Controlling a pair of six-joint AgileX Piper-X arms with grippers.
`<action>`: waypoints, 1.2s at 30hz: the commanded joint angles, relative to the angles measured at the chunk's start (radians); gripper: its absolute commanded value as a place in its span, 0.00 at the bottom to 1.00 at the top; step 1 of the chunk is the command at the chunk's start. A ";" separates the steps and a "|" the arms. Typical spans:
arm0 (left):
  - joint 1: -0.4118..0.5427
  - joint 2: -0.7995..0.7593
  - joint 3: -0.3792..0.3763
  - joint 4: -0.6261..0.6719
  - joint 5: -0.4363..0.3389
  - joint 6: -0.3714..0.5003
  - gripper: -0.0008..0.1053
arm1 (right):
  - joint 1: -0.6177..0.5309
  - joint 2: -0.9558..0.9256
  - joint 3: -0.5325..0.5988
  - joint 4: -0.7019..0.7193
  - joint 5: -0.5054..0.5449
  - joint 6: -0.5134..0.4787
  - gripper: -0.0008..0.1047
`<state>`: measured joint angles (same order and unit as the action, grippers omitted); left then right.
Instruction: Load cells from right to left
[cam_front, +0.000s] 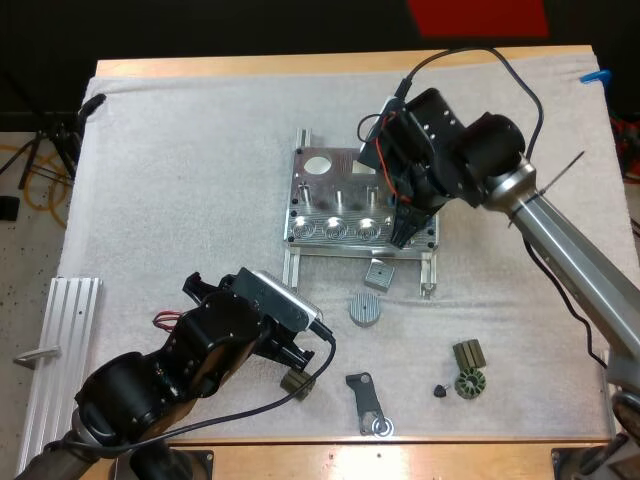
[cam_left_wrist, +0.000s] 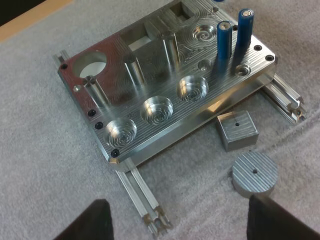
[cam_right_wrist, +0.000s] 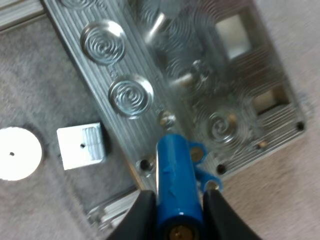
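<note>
Right gripper is clamped on a blue cell, one black finger pressing on each side. It's got the cell hanging over the right-hand end of the metal fixture, lower end close to a small hole near the fixture's edge. There are two more blue cells just beside the held one. From the left arm's camera both cells look upright at that same end of the fixture, side by side; neither one is the clamped one.

Left gripper is wide open, fingers well apart with nothing between them, hovering over the white mat on the near side of the fixture.

Along the fixture's near edge there are three round pockets in a row. Just off that edge, on the mat, a small square metal block and next to it a ribbed round metal disc, close together but not touching.

Further out toward the near side of the table: a dark flat bracket, a few small dark parts to its right, and one more dark part right by the left arm. A ribbed aluminium rail lies at the mat's left edge.
</note>
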<state>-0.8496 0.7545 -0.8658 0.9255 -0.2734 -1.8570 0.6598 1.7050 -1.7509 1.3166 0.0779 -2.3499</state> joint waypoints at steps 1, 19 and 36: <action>0.000 -0.007 -0.007 -0.005 0.001 0.003 0.54 | -0.011 0.009 -0.014 0.031 -0.035 -0.010 0.01; 0.000 -0.007 -0.007 -0.005 0.001 0.009 0.54 | -0.017 0.157 -0.015 -0.049 -0.016 -0.033 0.01; 0.000 -0.007 -0.007 -0.012 0.001 0.009 0.54 | -0.009 0.238 -0.015 -0.075 0.036 -0.030 0.01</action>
<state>-0.8496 0.7545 -0.8658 0.9255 -0.2718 -1.8472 0.6468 1.9417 -1.7567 1.2407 0.1178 -2.3714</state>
